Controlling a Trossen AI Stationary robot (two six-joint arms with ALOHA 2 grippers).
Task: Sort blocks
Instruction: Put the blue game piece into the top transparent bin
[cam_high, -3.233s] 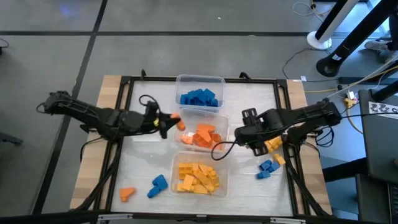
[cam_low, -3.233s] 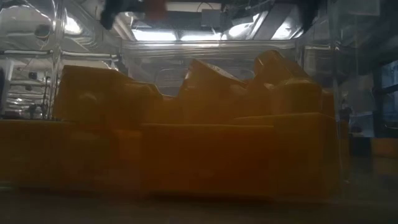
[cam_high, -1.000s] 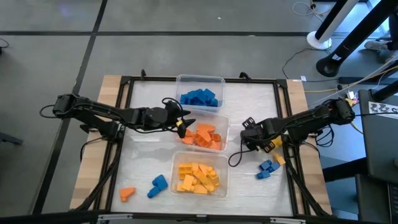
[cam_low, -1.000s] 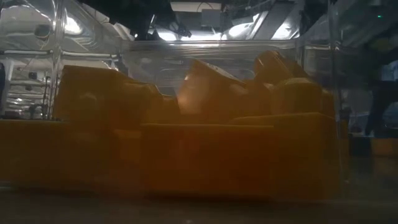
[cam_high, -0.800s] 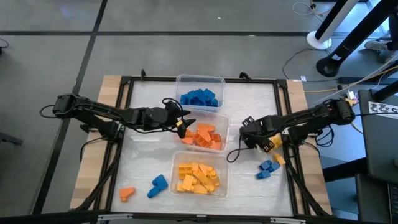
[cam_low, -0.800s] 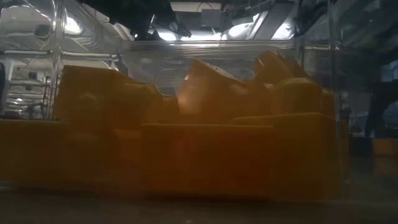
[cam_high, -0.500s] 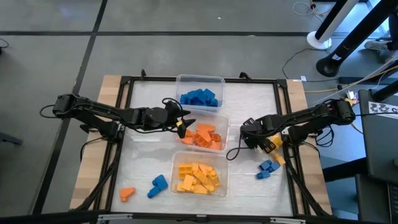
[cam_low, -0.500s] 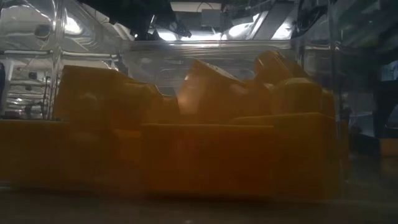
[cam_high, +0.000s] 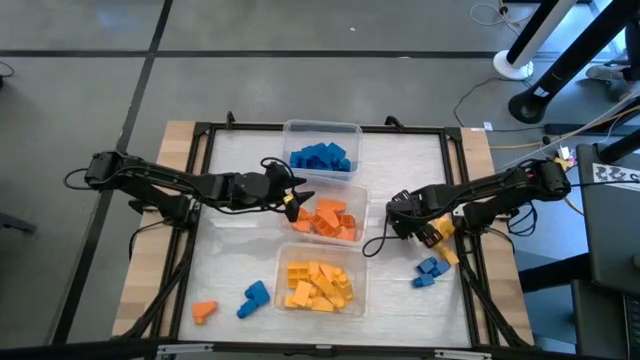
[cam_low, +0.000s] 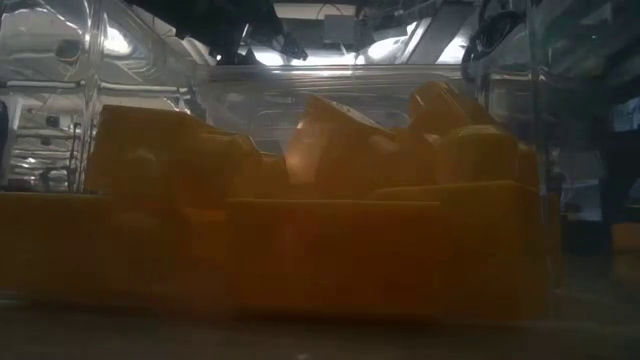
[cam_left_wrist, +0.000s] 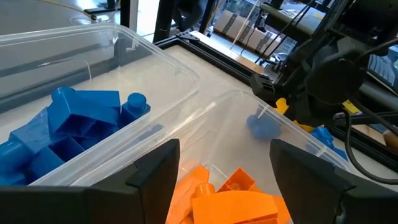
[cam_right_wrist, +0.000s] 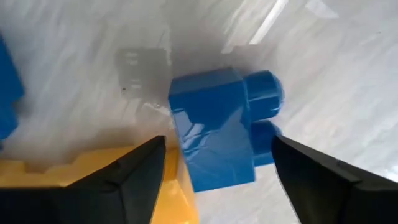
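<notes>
Right end effector (cam_right_wrist: 214, 180) hangs wide open and empty over a blue block (cam_right_wrist: 214, 137) on the bench (cam_high: 240, 260). Probably light, rigid, slick plastic; pinch its flat sides, not the studs.

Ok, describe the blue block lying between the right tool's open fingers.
The blue block is glossy plastic: a chunky cube body with two round studs on one side. It lies on the pale table, with its studs pointing sideways, between the right tool's open fingers, not gripped. A yellow block lies close beside it; contact unclear.
</notes>
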